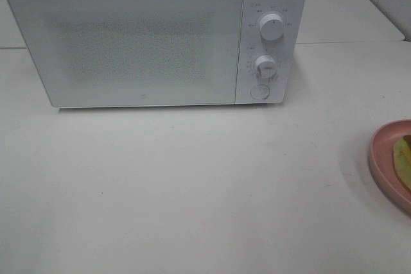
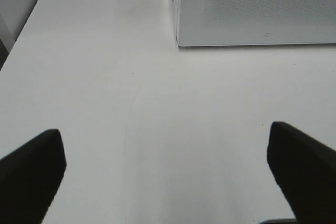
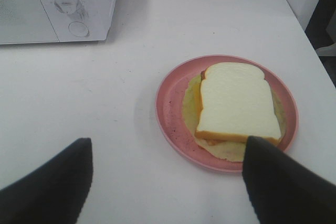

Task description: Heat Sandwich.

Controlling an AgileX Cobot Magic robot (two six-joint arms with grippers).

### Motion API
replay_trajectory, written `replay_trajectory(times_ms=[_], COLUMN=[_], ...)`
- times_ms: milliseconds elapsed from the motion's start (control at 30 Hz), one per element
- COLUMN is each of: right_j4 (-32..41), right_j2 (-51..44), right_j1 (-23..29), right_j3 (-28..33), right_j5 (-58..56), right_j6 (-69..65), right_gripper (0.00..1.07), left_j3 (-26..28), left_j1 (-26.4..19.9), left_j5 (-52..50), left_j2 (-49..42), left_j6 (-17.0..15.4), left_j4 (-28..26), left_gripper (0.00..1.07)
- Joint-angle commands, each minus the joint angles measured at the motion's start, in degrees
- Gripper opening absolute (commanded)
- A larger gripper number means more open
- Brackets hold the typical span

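a kitchen-like setup: white microwave (image 1: pixel 154 36) on a plain white table (image 1: pixel 192 190).

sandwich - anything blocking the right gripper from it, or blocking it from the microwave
Nothing lies between the open right gripper and the sandwich on its pink plate. The microwave has its door shut, so that blocks the way in.

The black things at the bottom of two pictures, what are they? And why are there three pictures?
They are a robot's pincers. It has two arms, each with a camera on its wrist. One picture looks past the left pincer at the bare white table. Another looks past the right pincer at a sandwich on a pink plate. The third comes from a camera up high and shows the white microwave with its door shut. Both pincers are open and hold nothing.
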State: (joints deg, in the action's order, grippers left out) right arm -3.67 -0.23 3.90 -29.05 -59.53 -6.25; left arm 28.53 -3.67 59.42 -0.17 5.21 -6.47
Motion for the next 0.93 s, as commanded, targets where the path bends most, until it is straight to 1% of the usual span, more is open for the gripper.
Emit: replay_trajectory(times_ms=[33,933], right_j4=[0.1,0.1], right_j2=[-1.0,-1.0], right_j1=[-0.3,-0.3], right_j3=[0.0,0.0], right_j5=[0.1,0.1], right_j6=[0.5,0.5], right_gripper=[0.76,0.76], left_j3=[-0.2,-0.2], left_j1=[-0.1,-0.1], left_j5=[-0.4,-0.4], left_j2=[-1.6,-1.6], left_j6=[-0.3,-0.3], left_j4=[-0.2,-0.2], left_gripper=[1.01,1.01])
